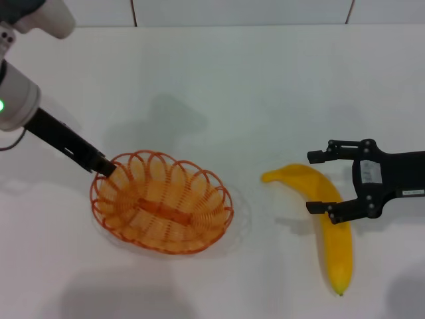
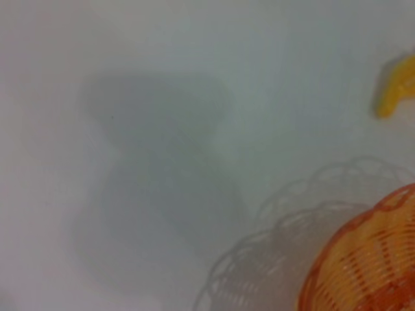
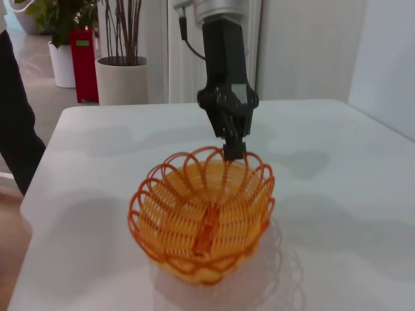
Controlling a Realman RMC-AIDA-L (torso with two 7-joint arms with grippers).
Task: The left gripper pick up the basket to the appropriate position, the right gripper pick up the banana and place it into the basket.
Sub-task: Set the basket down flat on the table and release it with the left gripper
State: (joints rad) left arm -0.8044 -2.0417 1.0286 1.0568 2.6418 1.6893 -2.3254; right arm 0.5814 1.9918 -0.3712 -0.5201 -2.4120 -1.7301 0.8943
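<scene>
The orange wire basket (image 1: 206, 222) is at the left of the white table, and its shadow lies offset beneath it, so it hangs slightly raised and tilted. My left gripper (image 1: 103, 167) is shut on the basket's far-left rim; it also shows in the right wrist view (image 3: 235, 152), pinching the rim of the basket (image 3: 194, 259). The yellow banana (image 1: 335, 252) lies on the table to the right. My right gripper (image 1: 312, 183) is open, its two fingers hovering above the banana. The left wrist view shows part of the basket (image 2: 369, 265) and the banana's tip (image 2: 395, 91).
The white table (image 1: 219, 100) stretches bare behind the basket and banana. In the right wrist view, plant pots (image 3: 120, 81) and a person's dark leg (image 3: 16, 129) stand beyond the table's far edge.
</scene>
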